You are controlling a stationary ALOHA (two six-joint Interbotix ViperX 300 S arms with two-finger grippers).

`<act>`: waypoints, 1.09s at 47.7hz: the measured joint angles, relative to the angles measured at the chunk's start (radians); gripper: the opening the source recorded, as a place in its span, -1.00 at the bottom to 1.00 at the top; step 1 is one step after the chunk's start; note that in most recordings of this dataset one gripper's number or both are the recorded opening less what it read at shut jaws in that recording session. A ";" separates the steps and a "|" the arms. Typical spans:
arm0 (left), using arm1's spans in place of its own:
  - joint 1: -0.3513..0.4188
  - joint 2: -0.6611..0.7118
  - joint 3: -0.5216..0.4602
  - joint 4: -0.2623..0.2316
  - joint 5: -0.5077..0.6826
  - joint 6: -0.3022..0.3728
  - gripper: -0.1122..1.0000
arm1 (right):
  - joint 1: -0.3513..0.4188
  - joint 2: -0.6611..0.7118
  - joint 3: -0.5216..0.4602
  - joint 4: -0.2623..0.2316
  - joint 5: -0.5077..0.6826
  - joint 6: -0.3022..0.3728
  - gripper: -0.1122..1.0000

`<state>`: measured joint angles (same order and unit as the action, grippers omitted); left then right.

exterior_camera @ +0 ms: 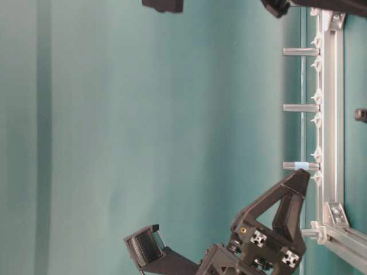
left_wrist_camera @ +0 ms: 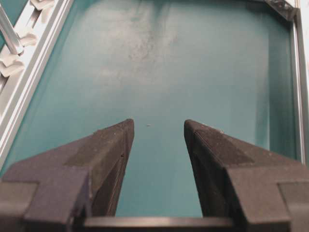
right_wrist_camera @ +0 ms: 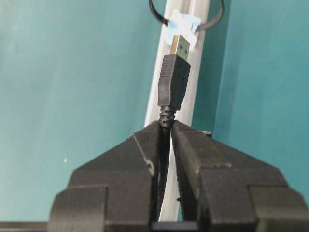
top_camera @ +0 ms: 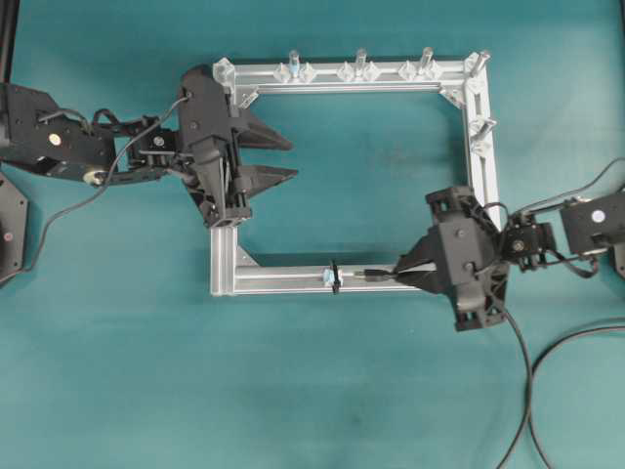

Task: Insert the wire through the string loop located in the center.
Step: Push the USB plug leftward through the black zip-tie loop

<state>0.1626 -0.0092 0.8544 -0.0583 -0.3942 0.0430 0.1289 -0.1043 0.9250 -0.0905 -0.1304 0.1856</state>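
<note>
While left jaws gape idle, right jaws pinch the wire (right_wrist_camera: pixel 174 87), levelled at the string loop (right_wrist_camera: pixel 186 14).

Teal desk (top_camera: pixel 322 391), matte and faintly scuffed. Flat on it, a rectangular aluminium frame (top_camera: pixel 480 176), open in the middle, with bolt posts (top_camera: pixel 360 61) upright along the far rail and right rail. Lower right, black cable (top_camera: pixel 562 344) curving across the desk surface to the edge.

Black wire (right_wrist_camera: pixel 174 87) (gold tip), seemingly pale-blue mount (right_wrist_camera: pixel 182 21).
</note>
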 measured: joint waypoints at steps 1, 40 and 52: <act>0.000 0.000 0.000 0.000 0.000 0.000 0.09 | 0.000 0.005 -0.005 0.000 0.000 0.000 -0.62; 0.000 0.000 0.000 0.002 0.000 -0.002 0.09 | -0.032 0.156 -0.172 0.000 0.000 0.000 -0.62; 0.000 0.000 0.000 0.000 0.000 0.000 0.09 | -0.032 0.163 -0.176 0.000 0.000 0.002 -0.62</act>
<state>0.1626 -0.0092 0.8544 -0.0583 -0.3942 0.0430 0.0966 0.0583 0.7486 -0.0905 -0.1304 0.1871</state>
